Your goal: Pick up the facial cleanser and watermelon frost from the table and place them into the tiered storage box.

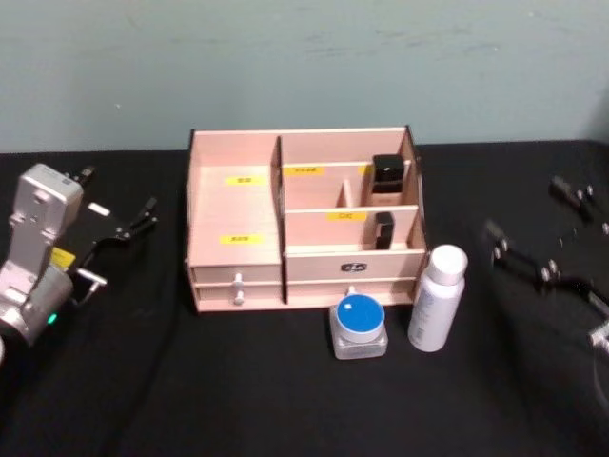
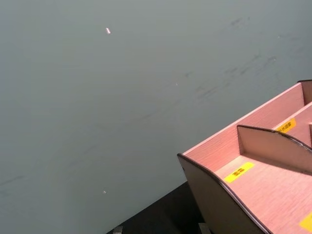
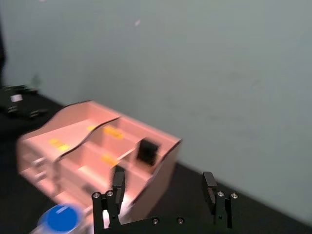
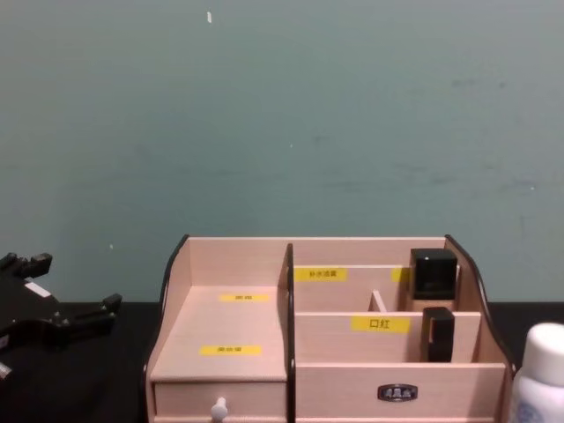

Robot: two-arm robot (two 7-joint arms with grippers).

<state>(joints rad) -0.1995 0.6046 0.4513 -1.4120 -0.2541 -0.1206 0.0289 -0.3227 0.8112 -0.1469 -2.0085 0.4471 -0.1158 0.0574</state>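
The tiered storage box (image 1: 233, 205) stands mid-table, a pale wooden organiser with yellow labels and front drawers; it also shows in the chest view (image 4: 229, 322) and both wrist views (image 2: 273, 190) (image 3: 78, 131). In front of its right half stand a white bottle (image 1: 438, 298) (image 4: 539, 374), taken as the facial cleanser, and a small blue-lidded jar (image 1: 359, 327) (image 3: 61, 218), taken as the watermelon frost. My left gripper (image 1: 122, 246) (image 4: 75, 284) rests open at the far left. My right gripper (image 1: 525, 208) (image 3: 165, 187) hangs open to the right of the box, holding nothing.
Two black lipstick-like tubes (image 1: 386, 173) (image 1: 383, 229) stand in the box's right compartments. The table top is black cloth (image 1: 238, 381), and a grey-green wall (image 4: 282, 106) rises close behind the box. The box's large left compartment holds nothing.
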